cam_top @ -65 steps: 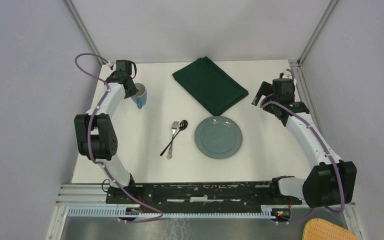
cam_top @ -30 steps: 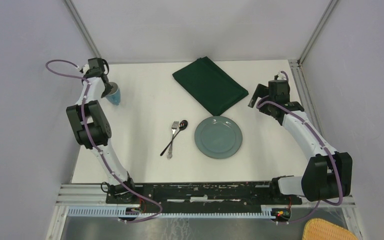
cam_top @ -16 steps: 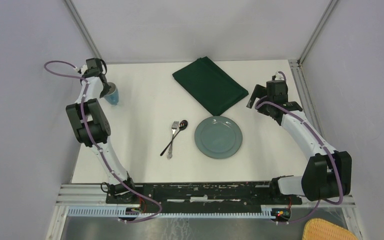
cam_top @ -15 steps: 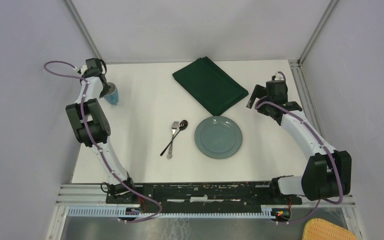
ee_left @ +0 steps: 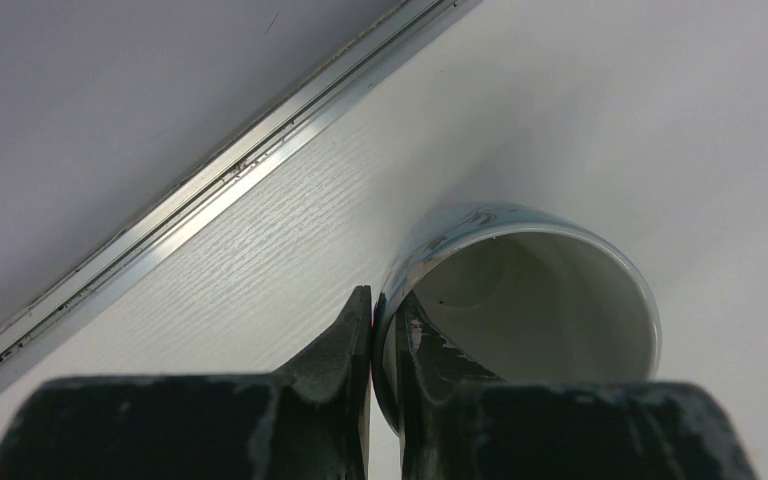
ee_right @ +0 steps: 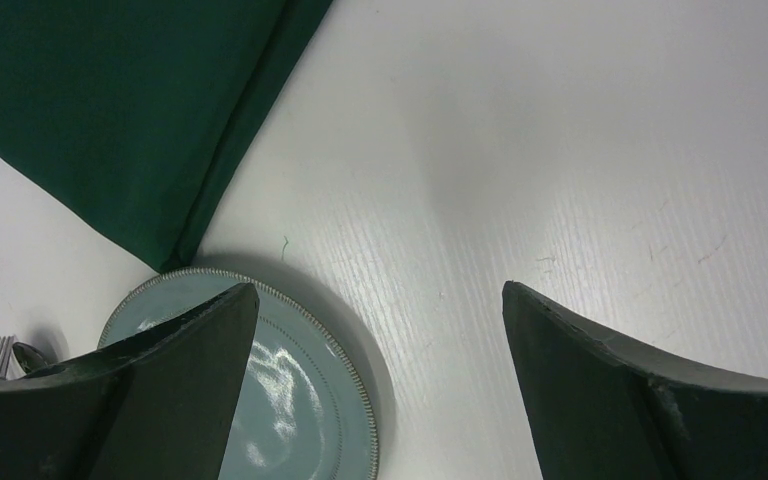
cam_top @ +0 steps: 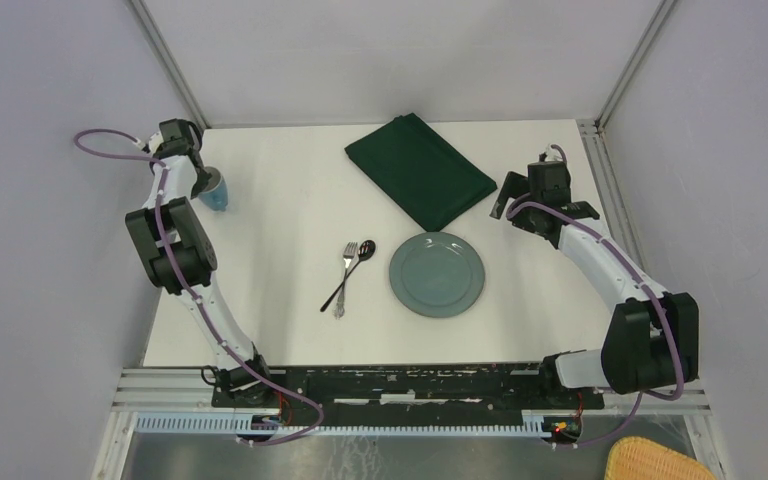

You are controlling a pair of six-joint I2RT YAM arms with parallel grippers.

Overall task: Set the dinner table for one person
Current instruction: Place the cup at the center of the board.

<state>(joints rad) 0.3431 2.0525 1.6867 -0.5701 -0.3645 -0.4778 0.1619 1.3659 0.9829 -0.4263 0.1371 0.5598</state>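
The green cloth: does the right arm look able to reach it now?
Probably yes. The right pincer is open and empty, close to a corner of the green cloth. Only bare table lies between them, and the plate sits to the side, out of the way.

We count one dinner table (cam_top: 290, 320), the plain white top that is far larger than anything else here. We find one dark green folded cloth (cam_top: 420, 170) and one blue-green plate (cam_top: 437, 274). We count one fork (cam_top: 343, 292) and one spoon (cam_top: 364, 249), so two pieces of cutlery in all. We see one blue mug (cam_top: 214, 192), the only drinking vessel. There are two robot arms, the left arm (cam_top: 172, 250) and the right arm (cam_top: 600, 262). Past the near edge we make out one wicker basket (cam_top: 655, 462), only partly in view.
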